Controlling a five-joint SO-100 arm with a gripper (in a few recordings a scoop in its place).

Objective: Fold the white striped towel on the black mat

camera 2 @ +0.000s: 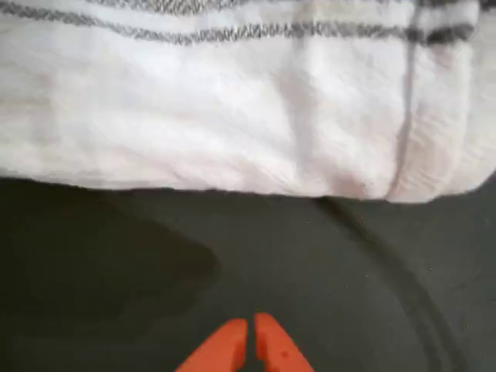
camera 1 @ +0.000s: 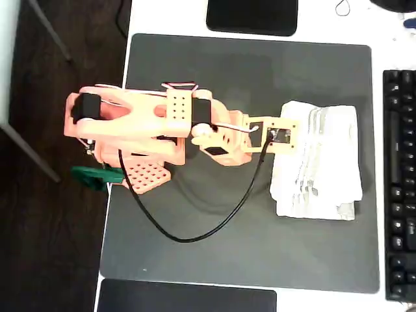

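The white striped towel (camera 1: 318, 159) lies in a folded bundle on the right part of the black mat (camera 1: 214, 71), grey stripes running along its length. My peach-coloured arm reaches from the left, and its wrist end hangs over the towel's left edge. In the wrist view my gripper (camera 2: 252, 332) shows as two orange fingertips pressed together with nothing between them, just above bare mat (camera 2: 232, 248). The towel (camera 2: 232, 101) lies a short way ahead of the tips, not touching them.
A black keyboard (camera 1: 400, 182) borders the mat on the right. Glossy black pads sit at the top (camera 1: 252, 16) and bottom (camera 1: 188, 299). A black cable (camera 1: 195, 237) loops across the mat below the arm. A green clamp (camera 1: 91, 175) holds the base at the table's left edge.
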